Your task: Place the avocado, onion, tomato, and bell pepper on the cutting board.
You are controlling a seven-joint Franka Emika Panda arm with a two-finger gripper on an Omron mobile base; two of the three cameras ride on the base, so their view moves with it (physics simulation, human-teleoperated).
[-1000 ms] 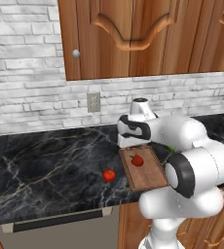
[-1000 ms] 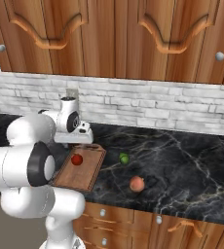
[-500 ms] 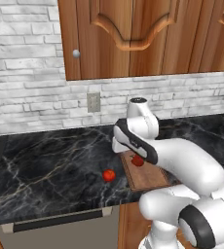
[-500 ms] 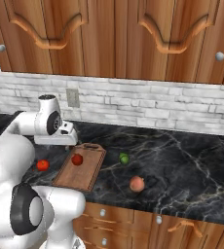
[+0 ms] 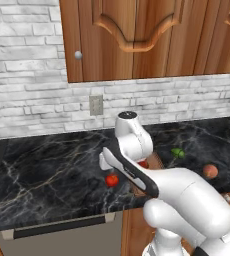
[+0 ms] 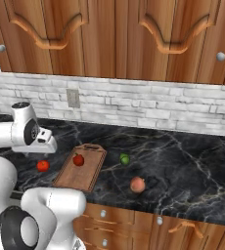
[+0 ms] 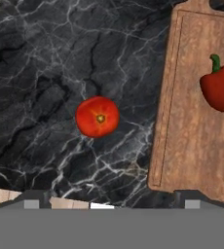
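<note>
Black marble counter [image 6: 183,161]: pepper [image 6: 78,159] on board [image 6: 80,175]; avocado [image 6: 124,158], onion [image 6: 137,184] beyond; claw [image 7: 109,204], spread wide and empty, hangs over tomato [image 7: 97,116], a smooth ball likely to roll off if pinched off-centre.

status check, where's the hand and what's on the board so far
Hand open, above tomato on counter. Pepper on cutting board; avocado, onion off it. Nothing in the way.
</note>
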